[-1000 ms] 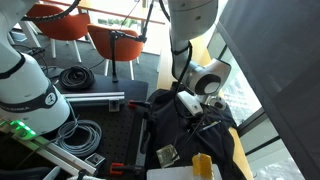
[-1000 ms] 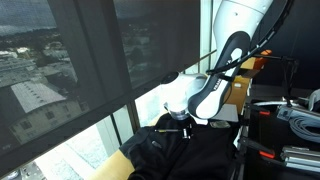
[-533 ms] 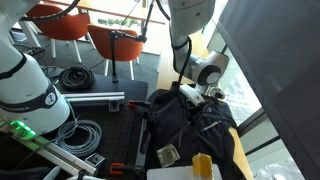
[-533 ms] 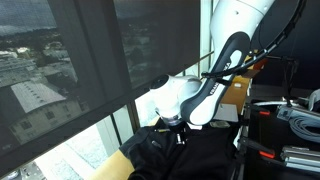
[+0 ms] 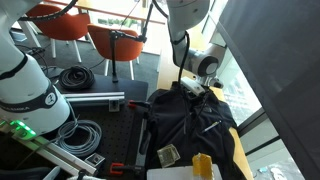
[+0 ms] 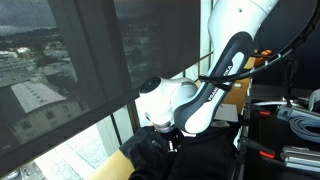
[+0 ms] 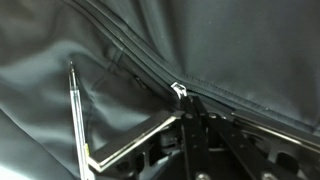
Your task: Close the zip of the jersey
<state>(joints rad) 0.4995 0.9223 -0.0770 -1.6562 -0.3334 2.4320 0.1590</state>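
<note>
A black jersey [image 5: 185,122] lies spread on the table by the window; it shows in both exterior views [image 6: 200,158]. In the wrist view its zip [image 7: 128,45] runs diagonally across the black cloth, with the silver slider [image 7: 179,90] right at my fingertips. My gripper [image 7: 188,110] is shut on the zip pull. In the exterior views the gripper [image 5: 190,89] [image 6: 170,141] points down onto the jersey near its far end. A thin pen [image 7: 75,110] lies left of the zip.
Orange chairs [image 5: 70,25] stand behind the table, and coiled cables lie to one side of the jersey. A yellow object [image 5: 202,165] and a small clear plastic box [image 5: 167,154] lie at the jersey's near end. A window pane [image 6: 90,70] is close beside the arm. A cardboard box [image 6: 240,92] sits behind.
My gripper has moved along the jersey toward its far end by the window, still shut on the zip pull, and the slider has travelled with it.
</note>
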